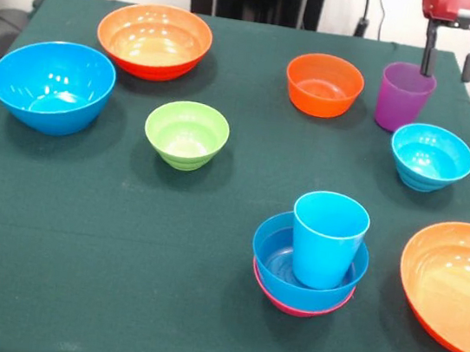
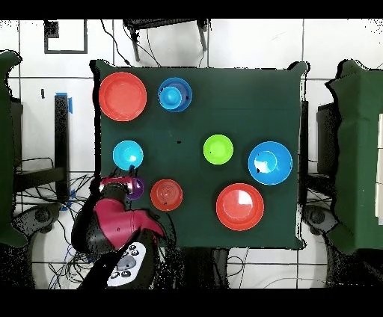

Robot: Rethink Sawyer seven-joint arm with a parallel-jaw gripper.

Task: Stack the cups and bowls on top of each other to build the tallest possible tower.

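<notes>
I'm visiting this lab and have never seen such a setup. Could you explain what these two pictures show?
It is one robot arm at a table with a green cloth. One picture looks across the table toward the robot; the other looks straight down. The red and black tool hangs open above the purple cup, holding nothing. Loose bowls lie around: three orange, one large blue, one green, one cyan. A tower is begun: a pink bowl, a blue bowl in it, a light blue cup standing inside.
</notes>
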